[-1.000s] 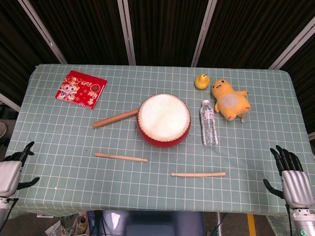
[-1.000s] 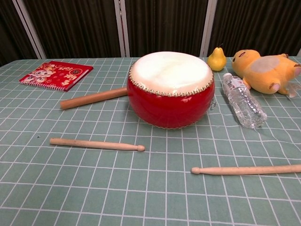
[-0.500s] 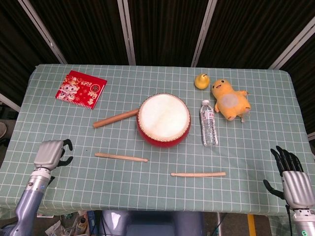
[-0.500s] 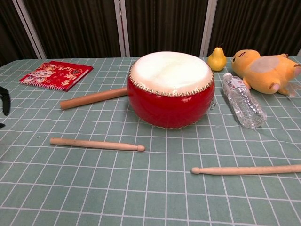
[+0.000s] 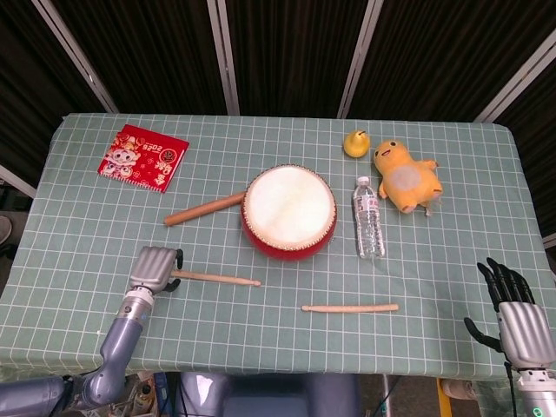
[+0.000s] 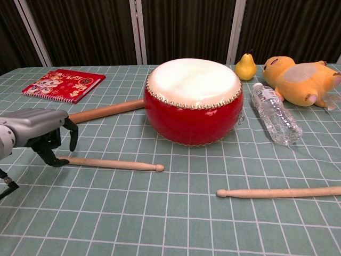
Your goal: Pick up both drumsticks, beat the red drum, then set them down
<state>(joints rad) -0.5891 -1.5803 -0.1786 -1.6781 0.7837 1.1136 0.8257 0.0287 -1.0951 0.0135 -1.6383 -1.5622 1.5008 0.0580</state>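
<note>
Left hand [image 6: 40,133] has advanced to butt end of left drumstick [image 6: 109,164], fingers curled over it, not yet clenched; right hand [image 5: 512,313] splayed, empty, above table's right front corner. Right drumstick [image 5: 350,307] lies before red drum [image 5: 288,211].

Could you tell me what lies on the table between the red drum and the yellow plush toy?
A clear plastic water bottle lies on its side between the red drum and the yellow plush toy; both views show it.

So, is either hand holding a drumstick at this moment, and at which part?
Nothing is held yet. The left hand is at the butt end of the left drumstick, which lies flat on the table. The right hand is open, away from everything.
</note>
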